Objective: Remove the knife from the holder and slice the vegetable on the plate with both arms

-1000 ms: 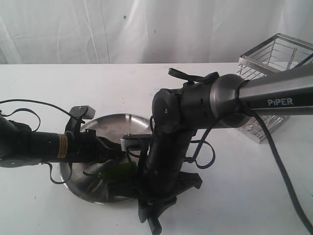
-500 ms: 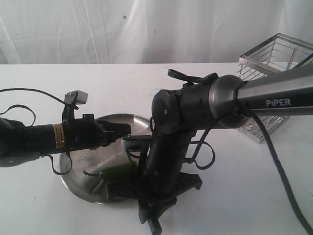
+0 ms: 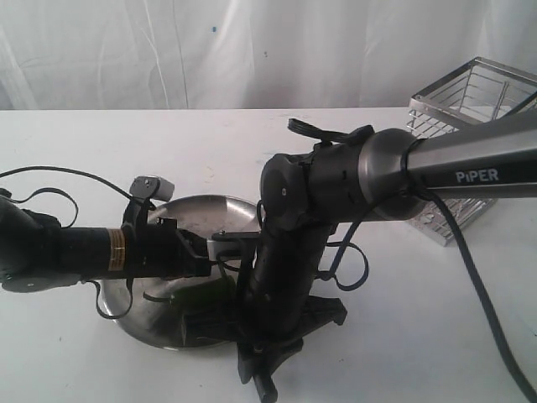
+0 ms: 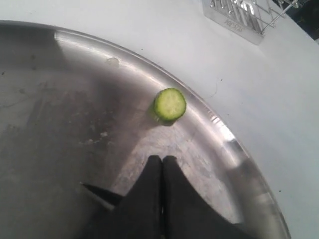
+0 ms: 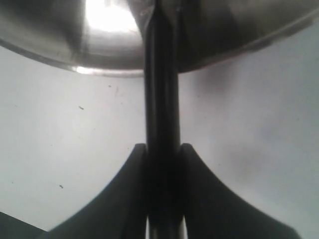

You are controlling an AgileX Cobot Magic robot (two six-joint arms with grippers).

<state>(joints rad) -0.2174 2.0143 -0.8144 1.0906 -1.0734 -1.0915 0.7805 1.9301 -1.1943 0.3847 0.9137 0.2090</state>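
Green slice on steel plate (near rim).

A big black arm with a grey link and a thinner black arm with a yellow band cross over the round steel plate, leaving mainly its far part open. The white table behind the plate lies free. A tall silver wire basket stands well apart at the right.

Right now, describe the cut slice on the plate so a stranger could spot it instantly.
Find the round stainless-steel plate on the white table. Near its raised rim, just beyond the shut left gripper, lies the cucumber slice: a lone pale green disc.
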